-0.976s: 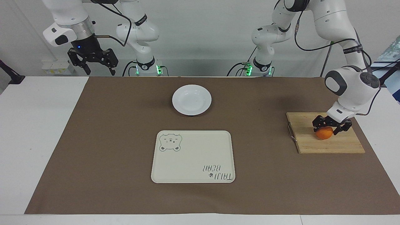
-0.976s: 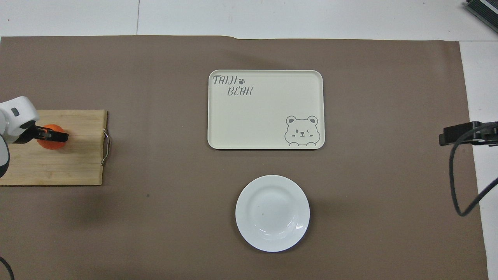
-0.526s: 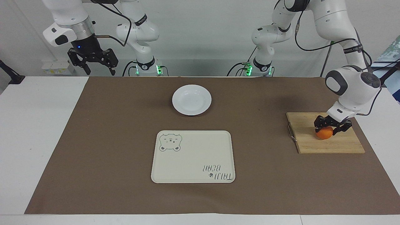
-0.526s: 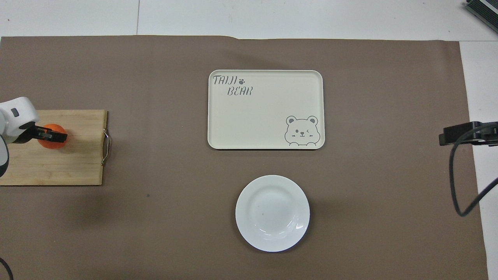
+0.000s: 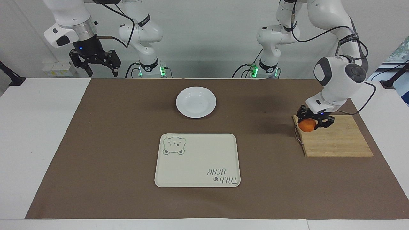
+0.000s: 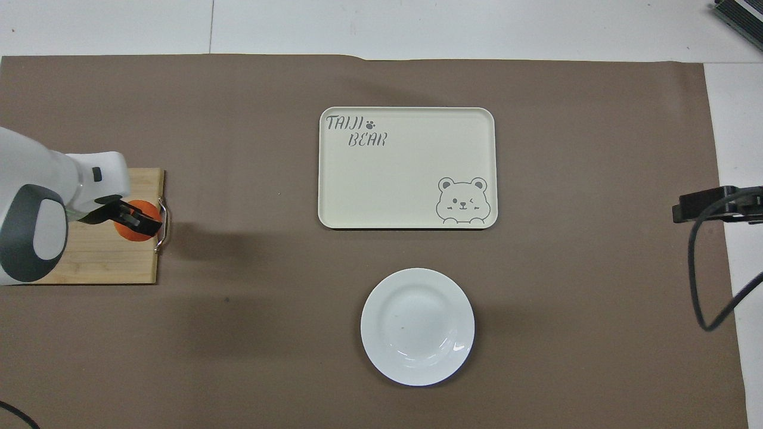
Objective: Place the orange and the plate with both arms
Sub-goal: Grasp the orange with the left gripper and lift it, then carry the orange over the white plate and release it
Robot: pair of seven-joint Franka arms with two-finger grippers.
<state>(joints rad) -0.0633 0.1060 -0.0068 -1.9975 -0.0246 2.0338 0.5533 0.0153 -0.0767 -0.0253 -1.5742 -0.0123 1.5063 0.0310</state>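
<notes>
While gripped, orange (image 5: 307, 126) hangs over board (image 5: 342, 140).

The counter (image 5: 48, 134) is seen from high across it in the facing view, with both arm bases at the top. In the overhead view it is looked down on steeply from the robots' end. The brown mat (image 6: 238, 333), tray (image 6: 405, 173) and plate (image 6: 417, 326) are shared, half a turn apart.

A robotics lab: 2 white jointed arms (image 5: 338, 76) bolted at the edge of a white counter (image 5: 38, 127) spread with a brown mat (image 5: 271, 179), loose black cables (image 6: 709, 268), bare white walls (image 5: 204, 35), green status lights on the bases
</notes>
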